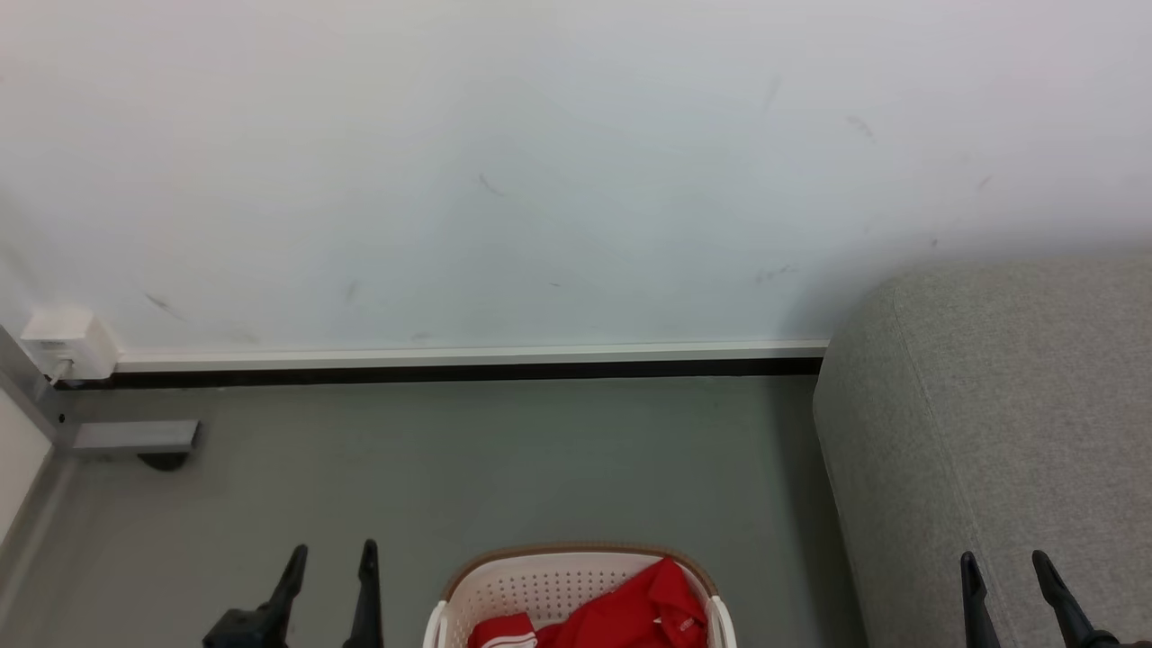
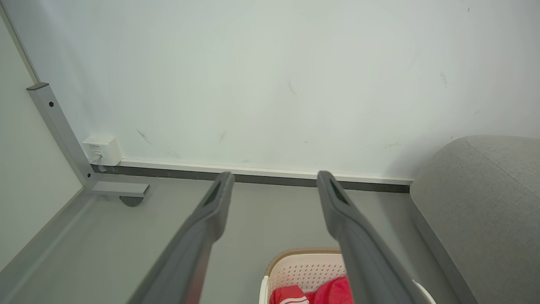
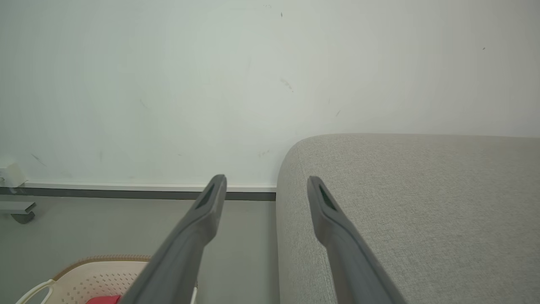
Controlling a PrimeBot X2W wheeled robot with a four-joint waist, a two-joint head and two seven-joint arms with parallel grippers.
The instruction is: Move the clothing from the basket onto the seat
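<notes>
Your L gripper [image 1: 332,551] sits low left in the head view. Its jaws are apart w/ a clear gap, w/ nothing btwn them and nothing touched. It hangs over bare floor [image 1: 468,468], just left of the basket [image 1: 576,551]. In the L wrist view its fingers [image 2: 211,219] splay wide and show floor and skirting [image 2: 270,176] in the gap. The basket's far rim and a bit of red peek out under the right-hand finger.

Your R gripper [image 1: 1003,558] is low right in the head view. Its jaws are apart about as much as the L's, and it's empty too. You see it against the seat [image 1: 990,405]. In the R wrist view one of the fingers [image 3: 333,228] lies across the grey fabric and the other across floor and the basket's edge, w/ the seat's rounded corner btwn them. Can't tell if either finger touches the fabric.

The clothing [image 1: 630,612] is in the basket: red w/ white stripes, heaped toward its right side, one fold rising near the back rim. The basket stands on the floor btwn the two grippers at bottom centre, its near half cut off by the picture edge. The seat is to the basket's right, near it, w/ a strip of floor btwn them. The seat's far end meets the wall [image 1: 540,180]

At far left you've got a white socket box [image 1: 67,342] above the skirting and a grey metal frame [image 1: 135,436] on the floor
</notes>
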